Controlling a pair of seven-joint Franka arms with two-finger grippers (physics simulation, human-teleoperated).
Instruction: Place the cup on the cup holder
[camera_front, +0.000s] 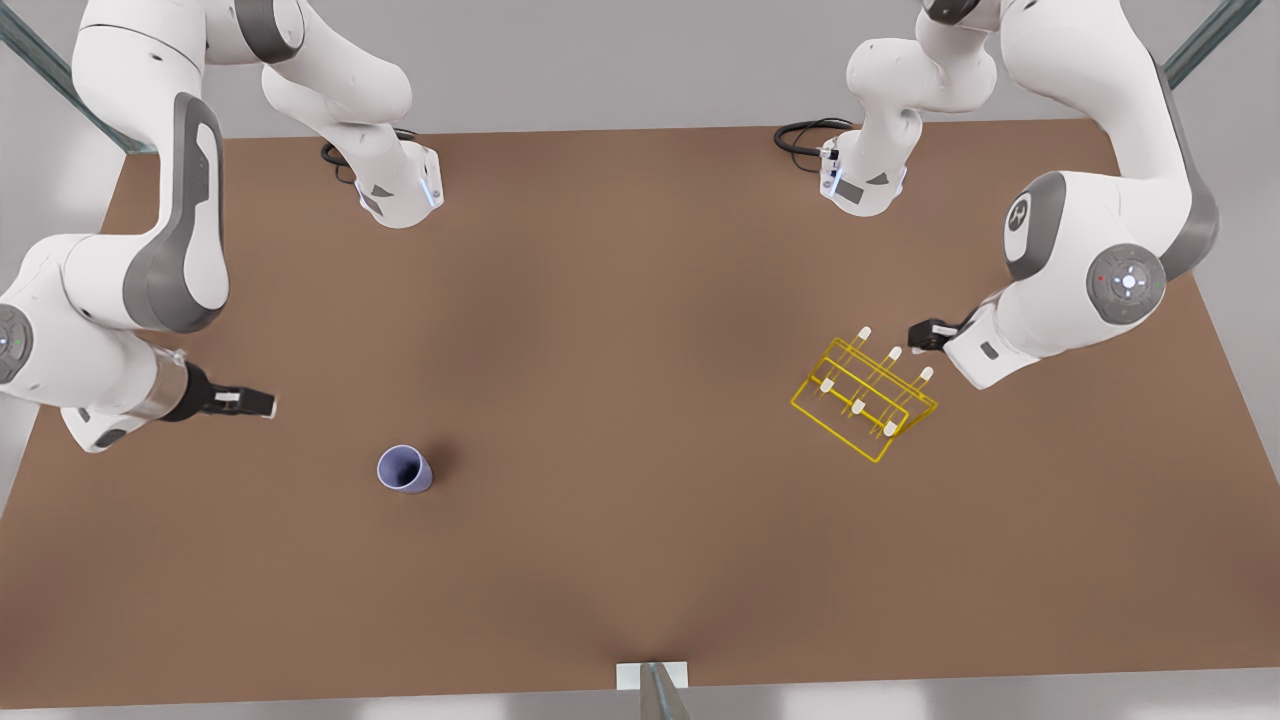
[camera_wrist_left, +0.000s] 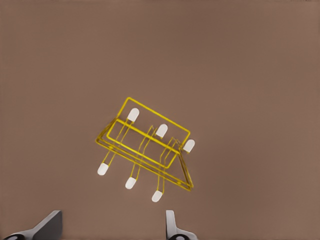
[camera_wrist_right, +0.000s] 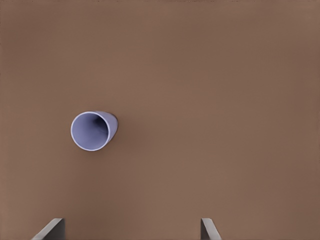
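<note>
Cup stood upright, mouth up, on the brown tabletop, in the half toward the front view's left and closer to the near edge than to the far one, with bare surface all round it. Seen from the right wrist view, the lavender-blue cup showed its open rim and hollow inside, untouched.

Up and to the front view's left of it hung the right end effector, well apart from the cup. Its arm came in from the tabletop's left edge, elbow bent high, forearm lying nearly level and the dark wrist aimed toward the middle of the tabletop. Its fingertips stood spread wide, with nothing between them.

Further toward the front view's right, the cup holder rested on the tabletop, a yellow wire frame turned at an angle to the edges, its six white-tipped pegs leaning upward. From the left wrist view the cup holder lay just ahead of the fingertips, carrying nothing.

The left end effector hung just beside the holder's far right corner, close to the nearest peg tips without clearly touching them. Its arm reached in from the tabletop's right edge, shoulder high, elbow folded, wrist pointing at the rack. Its fingertips were parted and gripped nothing.
</note>
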